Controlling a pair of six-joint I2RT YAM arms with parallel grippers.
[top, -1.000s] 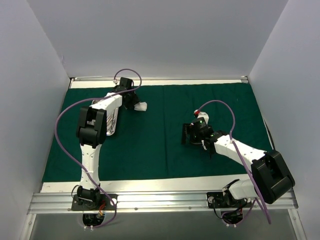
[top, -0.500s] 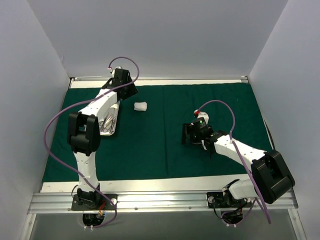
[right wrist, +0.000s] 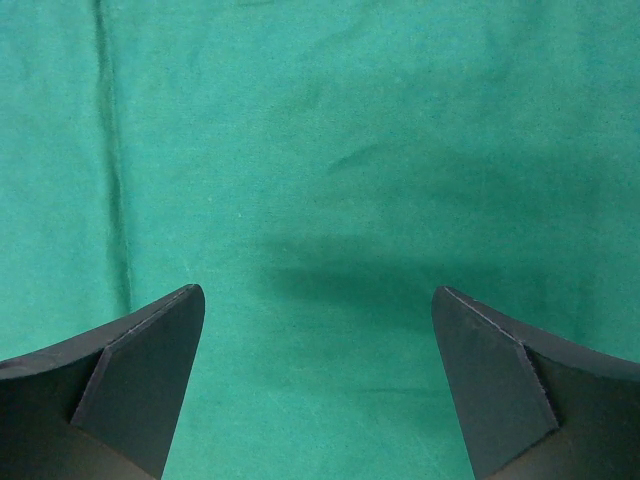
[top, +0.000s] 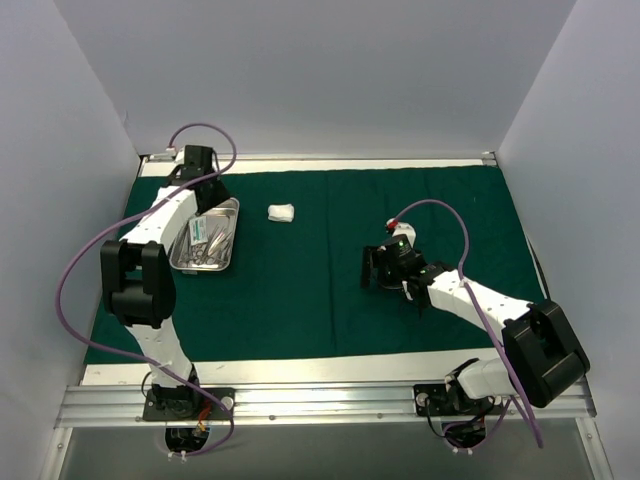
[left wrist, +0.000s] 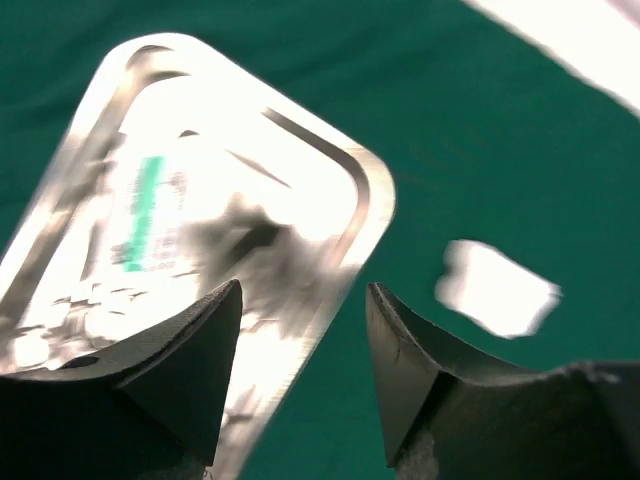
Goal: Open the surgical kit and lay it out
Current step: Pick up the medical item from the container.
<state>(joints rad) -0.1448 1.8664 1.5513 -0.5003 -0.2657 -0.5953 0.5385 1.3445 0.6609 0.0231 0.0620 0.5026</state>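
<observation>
The dark green cloth wrap (top: 330, 300) lies spread flat over the table. The shiny steel tray (top: 233, 215) sits at its far left, with thin silver instruments (top: 208, 250) and a small white packet (top: 200, 228) in it. The white gauze wad (top: 281, 212) lies on the cloth to the tray's right. My left gripper (top: 203, 188) is open and empty above the tray's far end. In the left wrist view (left wrist: 300, 300) it hangs over the tray's rim (left wrist: 372, 190), the gauze (left wrist: 495, 290) to the right. My right gripper (top: 372, 272) is open and empty above bare cloth (right wrist: 320, 180).
White table strips run along the cloth's far edge (top: 400, 162) and near edge (top: 330, 367). Grey walls close in the left, back and right. The aluminium rail (top: 320, 402) with both arm bases runs along the front.
My left gripper let go of the gauze wad, which now lies on the cloth, and swung left to the tray's far end. The right arm has not moved.
</observation>
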